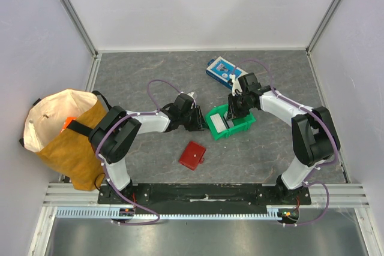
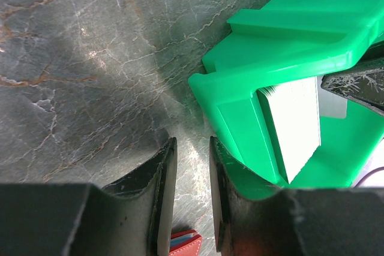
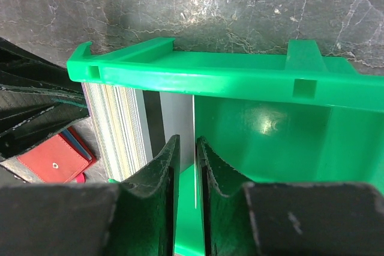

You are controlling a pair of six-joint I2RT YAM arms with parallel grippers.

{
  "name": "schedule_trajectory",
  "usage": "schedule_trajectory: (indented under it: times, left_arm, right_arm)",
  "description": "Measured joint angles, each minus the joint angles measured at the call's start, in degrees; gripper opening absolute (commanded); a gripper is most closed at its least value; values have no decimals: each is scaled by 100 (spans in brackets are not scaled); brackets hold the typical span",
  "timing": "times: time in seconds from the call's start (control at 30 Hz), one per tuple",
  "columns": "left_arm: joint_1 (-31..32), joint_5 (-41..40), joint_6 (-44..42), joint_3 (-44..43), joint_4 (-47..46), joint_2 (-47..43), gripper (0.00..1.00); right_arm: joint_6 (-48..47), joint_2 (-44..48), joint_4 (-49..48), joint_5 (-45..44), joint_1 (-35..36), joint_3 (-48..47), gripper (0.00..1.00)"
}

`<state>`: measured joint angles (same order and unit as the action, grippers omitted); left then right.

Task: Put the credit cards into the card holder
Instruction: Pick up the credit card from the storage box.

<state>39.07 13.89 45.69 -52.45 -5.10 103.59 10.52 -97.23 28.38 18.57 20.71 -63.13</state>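
The credit cards [image 3: 117, 127] stand on edge as a stack in the left end of a green bin [image 3: 210, 73]; the same credit cards [image 2: 294, 127] show white in the left wrist view. One grey card [image 3: 177, 121] stands apart from the stack. My right gripper [image 3: 187, 139] is down inside the bin, jaws a narrow gap apart around that card's thin edge, which sits close to the right finger. The red card holder [image 1: 192, 155] lies flat on the table in front of the bin. My left gripper [image 2: 192, 142] hangs open over bare table beside the bin's left wall, holding nothing.
A blue-and-white box [image 1: 223, 70] lies behind the bin. A tan bag [image 1: 60, 136] stands at the left wall. The two grippers sit close together on either side of the bin's left end [image 1: 217, 125]. The card holder [image 2: 186, 245] shows just under the left fingers.
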Motion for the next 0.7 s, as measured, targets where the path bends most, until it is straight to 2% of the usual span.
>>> schedule_trajectory:
  times: [0.17, 0.23, 0.53, 0.7]
  left_arm:
    - [0, -2, 0, 39, -31, -24, 35]
    - [0, -9, 0, 68, -63, -57, 36]
    - [0, -28, 0, 177, -127, -328, 38]
    - [0, -35, 0, 254, -129, -409, 41]
  right_arm:
    - [-11, 0, 9, -2, 35, 0, 22]
    - [-15, -2, 17, -2, 59, 13, 12]
    - [-79, -7, 48, -144, 155, 42, 17]
    - [-122, -39, 125, -289, 275, 44, 6]
